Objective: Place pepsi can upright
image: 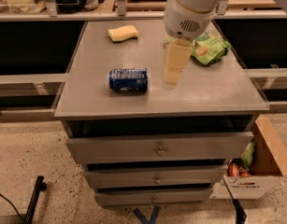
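Grey three-drawer cabinet [133, 148] on speckled floor [26, 157], cardboard box [274, 150] just beside it.

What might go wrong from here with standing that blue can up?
The small dark blue metal pepsi can lies on its side on the grey cabinet top, so a touch may roll it toward the front edge. The cream pincer hangs beside the can's right end, not over it; lowering from there would likely miss or nudge it.

Single view — from above and in front of the drawer cabinet [110, 148], facing down and back across its top, moderately near; gripper [172, 76] hangs mid-frame over it.
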Action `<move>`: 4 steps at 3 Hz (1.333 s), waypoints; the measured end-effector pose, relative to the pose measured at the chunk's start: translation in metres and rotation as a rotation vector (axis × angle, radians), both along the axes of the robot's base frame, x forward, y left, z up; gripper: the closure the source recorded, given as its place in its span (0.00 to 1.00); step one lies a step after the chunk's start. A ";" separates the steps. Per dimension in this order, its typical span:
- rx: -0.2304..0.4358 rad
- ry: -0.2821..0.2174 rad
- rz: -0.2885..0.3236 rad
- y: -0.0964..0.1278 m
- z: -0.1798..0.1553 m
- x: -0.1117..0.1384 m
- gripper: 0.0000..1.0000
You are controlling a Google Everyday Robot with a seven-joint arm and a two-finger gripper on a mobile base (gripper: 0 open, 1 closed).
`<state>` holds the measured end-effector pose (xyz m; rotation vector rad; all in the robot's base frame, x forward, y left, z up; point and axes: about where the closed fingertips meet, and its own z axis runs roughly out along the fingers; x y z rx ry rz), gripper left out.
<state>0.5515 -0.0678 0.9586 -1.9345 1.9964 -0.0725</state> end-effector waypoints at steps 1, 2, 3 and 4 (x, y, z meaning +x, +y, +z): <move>-0.025 0.002 0.032 0.027 -0.011 0.015 0.00; -0.057 0.011 0.068 0.050 -0.026 0.021 0.00; -0.085 0.022 0.093 0.069 -0.039 0.025 0.00; -0.113 0.035 0.105 0.083 -0.052 0.030 0.00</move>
